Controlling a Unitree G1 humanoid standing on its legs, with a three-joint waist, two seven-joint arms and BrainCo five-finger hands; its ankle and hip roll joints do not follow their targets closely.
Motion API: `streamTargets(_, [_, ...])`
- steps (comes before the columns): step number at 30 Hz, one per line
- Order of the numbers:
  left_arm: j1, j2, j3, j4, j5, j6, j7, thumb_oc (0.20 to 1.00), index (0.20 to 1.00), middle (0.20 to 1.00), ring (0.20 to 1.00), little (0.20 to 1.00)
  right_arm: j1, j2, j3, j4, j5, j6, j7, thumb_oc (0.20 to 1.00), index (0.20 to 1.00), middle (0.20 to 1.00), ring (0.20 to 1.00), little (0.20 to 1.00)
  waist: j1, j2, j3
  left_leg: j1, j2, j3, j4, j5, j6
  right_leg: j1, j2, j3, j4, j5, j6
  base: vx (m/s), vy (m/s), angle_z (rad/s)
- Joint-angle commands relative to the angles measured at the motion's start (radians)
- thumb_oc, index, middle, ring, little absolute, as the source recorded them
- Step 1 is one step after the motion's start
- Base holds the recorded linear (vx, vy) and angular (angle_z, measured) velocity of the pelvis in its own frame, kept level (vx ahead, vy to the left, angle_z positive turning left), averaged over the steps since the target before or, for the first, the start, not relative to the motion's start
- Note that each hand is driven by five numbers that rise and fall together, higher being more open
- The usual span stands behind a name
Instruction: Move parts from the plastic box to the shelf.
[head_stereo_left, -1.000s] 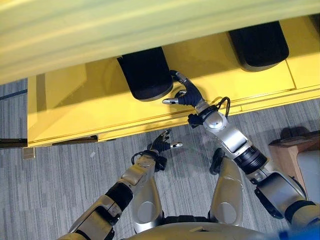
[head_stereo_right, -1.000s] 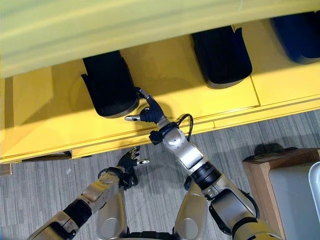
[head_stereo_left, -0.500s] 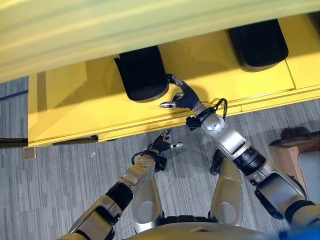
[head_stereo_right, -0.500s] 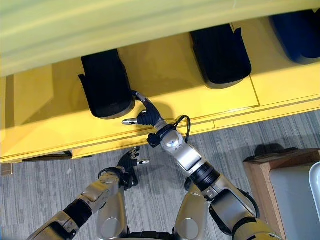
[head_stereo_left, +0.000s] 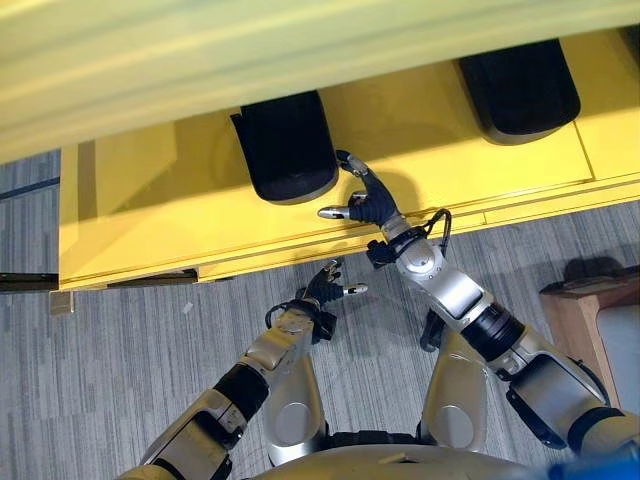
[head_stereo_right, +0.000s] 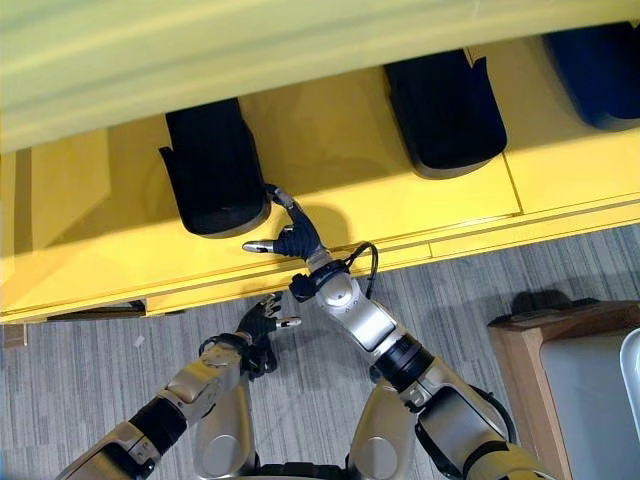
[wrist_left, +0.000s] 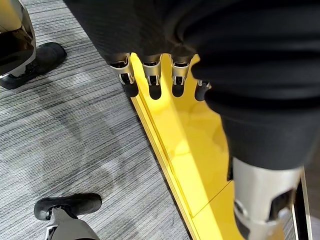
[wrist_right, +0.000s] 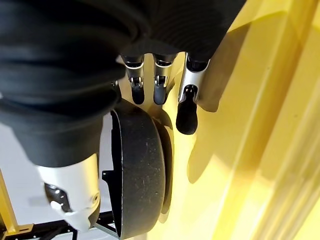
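On the yellow shelf (head_stereo_left: 150, 200), two black parts (head_stereo_left: 288, 147) above grey carpet (head_stereo_left: 100, 380).

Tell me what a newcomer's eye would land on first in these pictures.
The bright yellow shelf across the upper scene draws the eye first, with black parts standing on it. The right hand, fingers open, is just above the shelf beside the nearest black part. The left hand hangs open over the grey carpet below.

The upper yellow shelf board (head_stereo_left: 300, 60) is a blur and hides the far ends of both black parts (head_stereo_left: 288, 145) (head_stereo_left: 520, 85); a blue thing (head_stereo_right: 605, 70) is cut off at the corner, as is the wooden box (head_stereo_right: 560, 380)
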Motion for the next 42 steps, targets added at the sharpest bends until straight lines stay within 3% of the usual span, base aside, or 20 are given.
streamTargets(1, [0.012, 0.008, -0.011, -0.065, -0.01, -0.026, 0.01, 1.0, 1.0, 1.0, 1.0, 1.0, 0.159, -0.014, -0.004, 0.082, 0.062, -0.017, -0.045, 1.0, 1.0, 1.0, 1.0, 1.0, 0.017, -0.019, 0.032, 0.055, 0.019, 0.044, 0.027, -0.062, 0.033, 0.033, -0.004, 0.019, -0.096, 0.104, 0.021, 0.03, 0.003, -0.01])
streamTargets(2, [0.023, 0.008, -0.003, -0.066, -0.009, -0.025, 0.009, 1.0, 1.0, 1.0, 1.0, 1.0, 0.174, -0.029, -0.035, 0.045, 0.046, -0.08, -0.06, 1.0, 1.0, 1.0, 1.0, 1.0, 0.01, -0.021, 0.032, 0.069, 0.02, 0.051, 0.017, -0.058, 0.031, 0.047, 0.0, 0.02, -0.108, 0.105, 0.023, 0.03, 0.003, -0.01])
streamTargets(4, [0.031, 0.009, 0.001, -0.068, -0.002, -0.025, 0.01, 1.0, 1.0, 1.0, 1.0, 1.0, 0.18, -0.037, -0.052, 0.017, 0.038, -0.11, -0.058, 1.0, 1.0, 1.0, 1.0, 1.0, 0.006, -0.022, 0.032, 0.077, 0.02, 0.054, 0.012, -0.056, 0.03, 0.053, 0.002, 0.019, -0.114, 0.106, 0.022, 0.02, 0.004, -0.04])
streamTargets(9, [0.053, 0.014, 0.01, -0.082, -0.007, -0.033, 0.012, 1.0, 1.0, 1.0, 1.0, 1.0, 0.193, -0.068, -0.085, -0.103, 0.002, -0.099, -0.057, 1.0, 1.0, 1.0, 1.0, 1.0, -0.005, -0.022, 0.032, 0.102, 0.019, 0.065, 0.0, -0.055, 0.03, 0.071, 0.009, 0.025, -0.124, 0.104, 0.022, 0.04, 0.02, -0.04])
streamTargets(17, [0.102, 0.034, 0.048, -0.102, -0.001, -0.039, 0.003, 1.0, 1.0, 1.0, 1.0, 1.0, 0.216, -0.165, -0.179, -0.306, -0.218, -0.14, -0.083, 1.0, 1.0, 1.0, 1.0, 1.0, -0.02, -0.025, 0.032, 0.169, 0.014, 0.093, -0.042, -0.05, 0.032, 0.134, 0.014, 0.02, -0.164, 0.102, 0.027, 0.05, 0.017, -0.06])
streamTargets(22, [0.129, 0.061, 0.087, -0.103, 0.001, -0.039, -0.032, 1.0, 1.0, 1.0, 1.0, 1.0, 0.236, -0.261, -0.235, -0.396, -0.32, -0.133, 0.071, 1.0, 1.0, 1.0, 1.0, 1.0, -0.023, -0.037, 0.032, 0.188, 0.019, 0.093, -0.043, -0.056, 0.028, 0.159, 0.02, 0.018, -0.175, 0.097, 0.029, 0.03, -0.031, -0.07])
streamTargets(24, [0.15, 0.085, 0.115, -0.096, 0.017, -0.048, -0.067, 1.0, 1.0, 1.0, 1.0, 1.0, 0.243, -0.358, -0.248, -0.438, -0.355, -0.168, 0.191, 1.0, 1.0, 1.0, 1.0, 1.0, -0.02, -0.047, 0.032, 0.197, 0.028, 0.092, -0.038, -0.059, 0.025, 0.177, 0.021, 0.011, -0.183, 0.096, 0.033, 0.02, -0.094, -0.01])
streamTargets(26, [0.158, 0.104, 0.129, -0.082, 0.025, -0.057, -0.086, 1.0, 1.0, 1.0, 1.0, 1.0, 0.24, -0.415, -0.25, -0.462, -0.371, -0.213, 0.248, 1.0, 1.0, 1.0, 1.0, 1.0, -0.016, -0.054, 0.032, 0.197, 0.038, 0.087, -0.029, -0.063, 0.022, 0.184, 0.021, 0.004, -0.18, 0.094, 0.035, 0.02, -0.098, -0.01])
streamTargets(31, [0.169, 0.138, 0.146, -0.059, 0.054, -0.074, -0.136, 1.0, 1.0, 1.0, 1.0, 1.0, 0.176, -0.531, -0.231, -0.471, -0.317, -0.275, 0.445, 1.0, 1.0, 1.0, 1.0, 1.0, 0.005, -0.071, 0.032, 0.188, 0.061, 0.069, 0.0, -0.075, 0.016, 0.2, 0.023, -0.011, -0.172, 0.084, 0.035, 0.02, -0.1, 0.0])
streamTargets(35, [0.169, 0.155, 0.143, -0.05, 0.059, -0.078, -0.14, 1.0, 1.0, 1.0, 1.0, 1.0, 0.124, -0.58, -0.197, -0.485, -0.229, -0.235, 0.544, 1.0, 1.0, 1.0, 1.0, 1.0, 0.021, -0.081, 0.032, 0.181, 0.066, 0.058, 0.007, -0.074, 0.012, 0.204, 0.023, -0.025, -0.164, 0.081, 0.035, 0.01, -0.058, 0.02])
streamTargets(42, [0.172, 0.148, 0.138, -0.057, 0.053, -0.062, -0.134, 1.0, 1.0, 1.0, 1.0, 1.0, 0.09, -0.559, -0.203, -0.506, -0.146, -0.155, 0.489, 1.0, 1.0, 1.0, 1.0, 1.0, 0.026, -0.076, 0.032, 0.19, 0.065, 0.063, -0.018, -0.055, 0.004, 0.213, 0.021, -0.037, -0.17, 0.08, 0.035, -0.01, 0.018, 0.06])
